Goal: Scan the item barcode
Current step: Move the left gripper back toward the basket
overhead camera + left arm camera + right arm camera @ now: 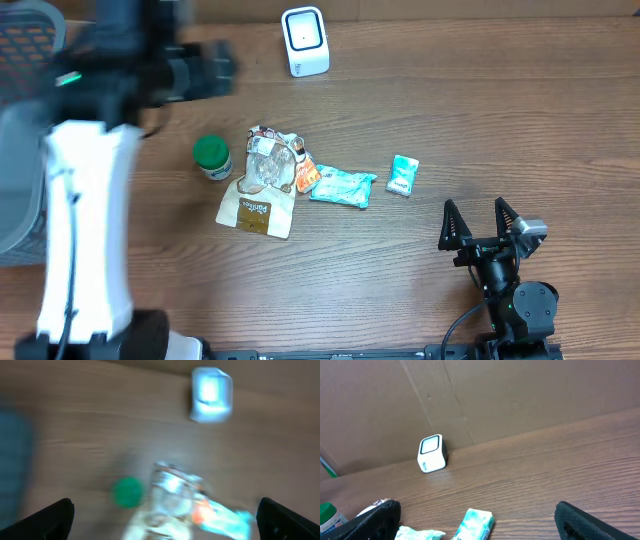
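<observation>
Placement of the goods followed the job: a white barcode scanner [305, 41] stood upright at the far edge of the desk [400, 300]. Its window faced the working area, so that a label could be presented to it from the front. The items to be scanned lay loose in a cluster at mid-desk, well apart from the scanner. They were a green-capped bottle [212, 157], a brown pouch [257, 212] with a clear bag [271, 163] overlapping its upper end, an orange packet [306, 178], a teal packet [343, 187] and a small teal packet [403, 175]. Which of them was due for scanning could not be told, as no item was lifted or gripped.

The left pincer [165, 504] hung high above the desk with its fingers spread fully wide and nothing between them. Its own camera view was blurred but looked down on the cluster. The bottle and clear bag showed between the fingers, and the scanner showed farther ahead. This stance suited, in my judgement, a descent onto one of the items.

The right pincer [474, 210] sat low near the front right of the desk, likewise fully open and empty, pointing toward the scanner. The small teal packet lay nearest to it, ahead and slightly left but not touching. The rest of the cluster lay farther to its left.
</observation>
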You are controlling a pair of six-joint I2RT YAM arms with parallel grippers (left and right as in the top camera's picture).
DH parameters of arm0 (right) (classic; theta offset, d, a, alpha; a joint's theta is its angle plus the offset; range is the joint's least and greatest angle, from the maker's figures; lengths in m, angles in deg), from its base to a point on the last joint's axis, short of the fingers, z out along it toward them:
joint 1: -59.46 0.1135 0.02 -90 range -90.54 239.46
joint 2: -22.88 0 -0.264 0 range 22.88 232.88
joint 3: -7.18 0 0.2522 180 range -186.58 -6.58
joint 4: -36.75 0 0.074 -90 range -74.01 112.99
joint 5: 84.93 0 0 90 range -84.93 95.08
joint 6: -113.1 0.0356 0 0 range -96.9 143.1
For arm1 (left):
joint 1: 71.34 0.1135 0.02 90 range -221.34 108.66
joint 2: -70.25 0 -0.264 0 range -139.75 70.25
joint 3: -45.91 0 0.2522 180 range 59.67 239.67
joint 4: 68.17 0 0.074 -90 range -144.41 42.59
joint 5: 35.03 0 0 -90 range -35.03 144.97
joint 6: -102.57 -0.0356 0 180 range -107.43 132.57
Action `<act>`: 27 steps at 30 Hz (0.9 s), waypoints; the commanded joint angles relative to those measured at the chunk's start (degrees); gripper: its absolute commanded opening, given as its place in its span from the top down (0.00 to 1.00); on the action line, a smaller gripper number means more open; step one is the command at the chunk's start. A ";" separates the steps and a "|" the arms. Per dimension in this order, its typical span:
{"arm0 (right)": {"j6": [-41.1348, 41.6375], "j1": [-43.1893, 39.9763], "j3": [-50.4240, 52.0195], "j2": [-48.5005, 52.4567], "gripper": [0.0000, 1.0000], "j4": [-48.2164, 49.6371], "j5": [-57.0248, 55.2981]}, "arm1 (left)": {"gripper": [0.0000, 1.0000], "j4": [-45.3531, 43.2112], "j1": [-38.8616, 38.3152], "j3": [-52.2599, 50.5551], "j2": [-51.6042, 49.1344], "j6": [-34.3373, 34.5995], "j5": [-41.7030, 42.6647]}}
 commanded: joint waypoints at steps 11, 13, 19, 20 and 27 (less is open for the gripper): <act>-0.07 0.22 0.61 -0.68 0.00 0.37 -0.72 | 0.00 1.62 21.42 -3.69 -1.03 -2.36 -12.22; -0.07 0.22 0.61 -0.68 0.00 0.37 -0.70 | 0.00 1.53 22.45 -4.61 -2.36 -2.38 -11.21; -0.07 0.22 0.61 -0.68 0.00 0.37 -0.72 | 0.00 1.60 22.62 -5.46 -6.14 -2.40 -11.10; -0.07 0.22 0.61 -0.68 0.00 0.37 -0.72 | 0.00 1.60 22.64 -5.46 -6.58 -2.38 -11.08; -0.07 0.22 0.61 -0.68 0.00 0.37 -0.72 | 0.00 1.60 22.64 -5.46 -9.14 -2.38 -11.15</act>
